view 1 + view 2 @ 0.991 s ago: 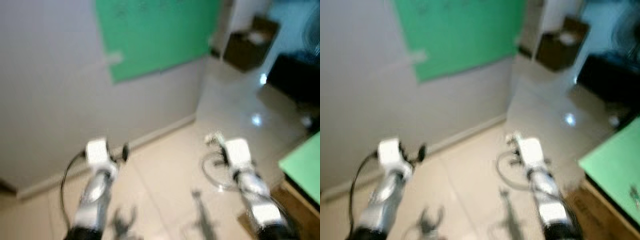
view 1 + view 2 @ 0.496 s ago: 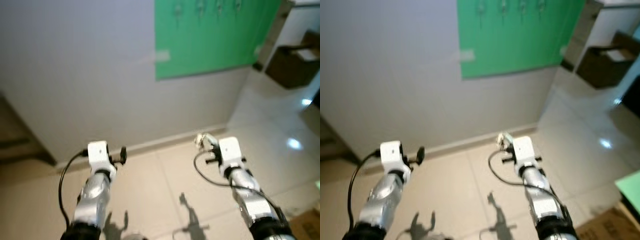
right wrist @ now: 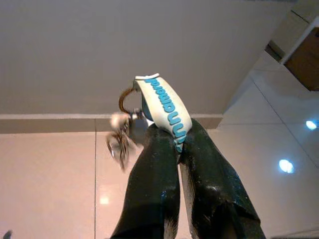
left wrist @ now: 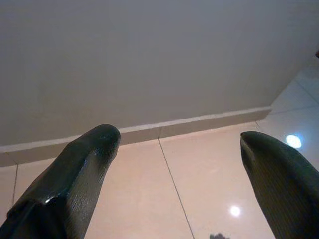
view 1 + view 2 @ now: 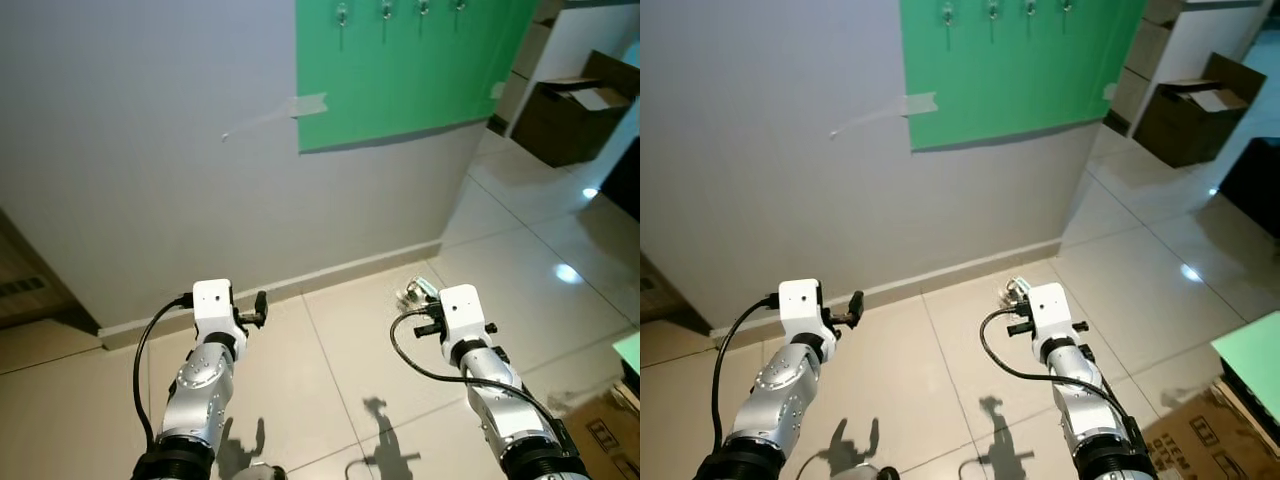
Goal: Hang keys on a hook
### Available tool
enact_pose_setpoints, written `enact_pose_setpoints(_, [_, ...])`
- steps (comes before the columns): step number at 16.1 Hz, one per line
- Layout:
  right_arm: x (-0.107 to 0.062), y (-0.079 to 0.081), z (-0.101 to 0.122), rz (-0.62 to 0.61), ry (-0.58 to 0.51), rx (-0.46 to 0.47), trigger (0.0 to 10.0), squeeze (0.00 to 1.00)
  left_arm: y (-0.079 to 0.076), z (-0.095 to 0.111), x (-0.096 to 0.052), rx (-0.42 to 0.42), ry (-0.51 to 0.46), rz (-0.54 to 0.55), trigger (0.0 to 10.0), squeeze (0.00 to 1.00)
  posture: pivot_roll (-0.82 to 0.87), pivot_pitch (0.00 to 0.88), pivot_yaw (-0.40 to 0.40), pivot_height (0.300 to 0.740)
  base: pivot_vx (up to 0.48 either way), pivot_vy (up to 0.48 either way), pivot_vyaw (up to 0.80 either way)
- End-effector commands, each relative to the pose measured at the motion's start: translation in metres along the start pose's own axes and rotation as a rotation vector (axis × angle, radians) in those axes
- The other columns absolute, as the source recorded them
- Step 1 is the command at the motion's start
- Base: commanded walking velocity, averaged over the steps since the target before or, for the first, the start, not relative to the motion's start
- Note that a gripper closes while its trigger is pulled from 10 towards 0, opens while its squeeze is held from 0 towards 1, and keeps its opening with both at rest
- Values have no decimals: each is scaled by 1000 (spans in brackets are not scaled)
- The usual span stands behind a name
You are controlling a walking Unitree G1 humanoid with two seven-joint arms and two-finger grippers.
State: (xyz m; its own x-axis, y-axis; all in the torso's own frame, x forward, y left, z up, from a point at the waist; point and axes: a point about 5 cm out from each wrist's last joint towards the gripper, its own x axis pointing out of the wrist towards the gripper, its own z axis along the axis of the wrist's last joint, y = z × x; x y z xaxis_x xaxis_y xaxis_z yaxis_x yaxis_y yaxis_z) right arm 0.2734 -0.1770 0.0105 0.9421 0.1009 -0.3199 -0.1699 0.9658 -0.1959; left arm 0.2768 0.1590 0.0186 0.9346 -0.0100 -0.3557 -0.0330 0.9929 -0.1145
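Keys (image 3: 149,112) are already held; step in hand looks like carry-to-hook, hanging not yet done.

Left eye view: right hand (image 5: 415,292) low over the floor (image 5: 360,340), pinching the keys at its tip, near the skirting. Hooks (image 5: 400,12) sit in a row at the top of a green board (image 5: 400,70) on the far wall (image 5: 150,120), well above and a bit left of the right hand, well apart from it. Left hand (image 5: 260,303) low on the left, carries nothing. Brown box (image 5: 575,105) far right.

Right eye view: same layout. Keys sit at the front of the right hand, hooks far up the wall. Green desk corner (image 5: 1255,350) near right, cardboard (image 5: 1200,440) below it.

Left wrist view: left hand's fingers (image 4: 75,169) spread wide, nothing between them; wall and floor tiles beyond.

Right wrist view: right hand's fingers closed tight on a white fob with blue lettering (image 3: 167,109); a ring (image 3: 127,99) and small metal keys dangle just beside the fingers, free of the grip.

Judgement: next move calls for stepping closer to the wall and raising the right hand up to hook level, then getting the ring over a hook tip. The ring hangs loose and may swing, so lining it up could be fiddly. Which hook is free is too small to tell.
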Motion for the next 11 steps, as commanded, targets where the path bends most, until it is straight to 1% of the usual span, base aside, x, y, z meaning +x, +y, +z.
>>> enact_pose_setpoints(1, [4,1,9,6,-35,-9,0,0,-2,8,3,21,-18,1,10000,0,-127,0,15,740,431,0,0])
enact_pose_setpoints(4, [5,3,7,1,-28,-7,0,0,-1,10,4,8,-27,27,10000,0,-134,0,27,740,433,0,0])
enact_pose_setpoints(11, [2,-1,1,-15,-17,-5,0,0,-8,12,7,16,-29,11,10000,0,-150,0,44,740,434,0,0])
